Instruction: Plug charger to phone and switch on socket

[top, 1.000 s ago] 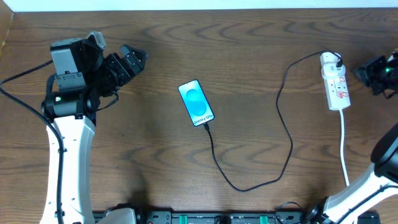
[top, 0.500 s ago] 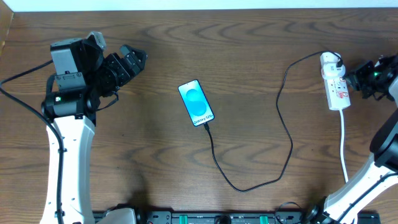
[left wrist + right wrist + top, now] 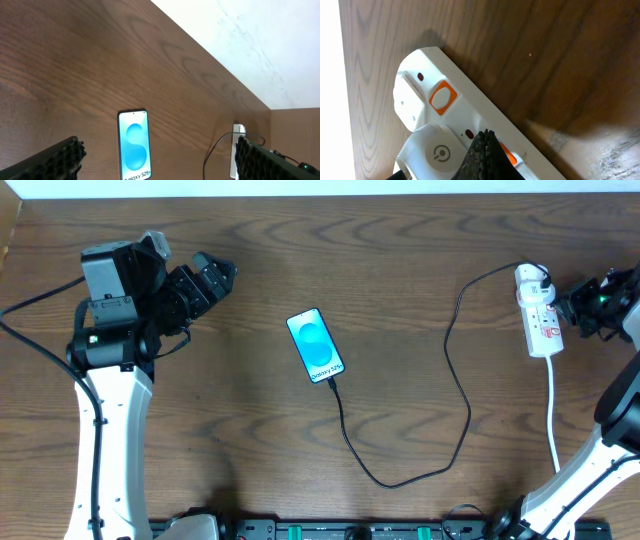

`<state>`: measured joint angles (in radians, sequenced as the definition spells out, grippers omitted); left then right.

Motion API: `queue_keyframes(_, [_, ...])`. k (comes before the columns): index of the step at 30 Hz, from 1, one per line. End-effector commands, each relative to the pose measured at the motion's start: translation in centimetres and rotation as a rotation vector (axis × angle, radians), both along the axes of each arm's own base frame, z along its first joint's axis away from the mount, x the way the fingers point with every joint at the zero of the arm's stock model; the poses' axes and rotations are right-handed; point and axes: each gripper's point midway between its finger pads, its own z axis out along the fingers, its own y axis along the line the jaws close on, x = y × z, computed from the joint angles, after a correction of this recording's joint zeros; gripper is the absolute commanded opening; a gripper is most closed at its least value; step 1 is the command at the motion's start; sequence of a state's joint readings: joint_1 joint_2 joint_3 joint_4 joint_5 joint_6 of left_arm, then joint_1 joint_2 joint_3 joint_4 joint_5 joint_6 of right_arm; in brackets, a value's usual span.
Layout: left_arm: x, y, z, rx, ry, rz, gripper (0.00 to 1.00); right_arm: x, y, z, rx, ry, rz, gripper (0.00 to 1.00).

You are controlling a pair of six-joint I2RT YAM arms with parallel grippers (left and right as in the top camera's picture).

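Fingers [image 3: 55, 159] of the left gripper [image 3: 218, 272] stand wide apart and hold nothing. The left arm is raised near the left edge of the bench [image 3: 200, 430], and its wrist is angled toward the middle of the wood. In the left wrist view the two black ridged pads frame the scene from the lower corners.

Midway across the bench lies the phone [image 3: 315, 345], flat and face up. Its cyan-blue screen is lit, with dark lettering at the near end, and its long axis is slightly skewed to the bench edges.

The charger [image 3: 462, 395] has its small tip at the phone's near short edge. Its thin black cable loops toward the near edge, then climbs to the right in a long curve.

Close to the right edge, toward the far side, sits the socket [image 3: 538, 315], a white strip. The charger's other end sits at the strip's far end, and a white cord [image 3: 553, 420] trails from the strip toward the near edge. One orange switch [image 3: 442, 97] shows uncovered.

The right gripper [image 3: 482, 150] reaches in from the right edge with its fingers pressed together on nothing. Their tip lies over a second orange switch [image 3: 507, 156] and partly hides it; whether it presses down cannot be told.
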<state>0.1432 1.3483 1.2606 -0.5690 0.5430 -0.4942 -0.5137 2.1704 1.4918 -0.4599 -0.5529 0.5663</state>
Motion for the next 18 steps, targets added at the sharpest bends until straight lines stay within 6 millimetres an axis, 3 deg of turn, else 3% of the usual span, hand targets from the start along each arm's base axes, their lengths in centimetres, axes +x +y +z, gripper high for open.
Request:
queue_keyframes(1, [0.0, 0.2, 0.1, 0.009, -0.004, 0.008, 0.98, 0.1, 4.3, -1.4, 0.093, 0.037, 0.081, 0.01])
queue_keyframes(18, [0.1, 0.2, 0.1, 0.009, -0.004, 0.008, 0.98, -0.1, 7.1, -1.7, 0.118, 0.081, 0.119, 0.01])
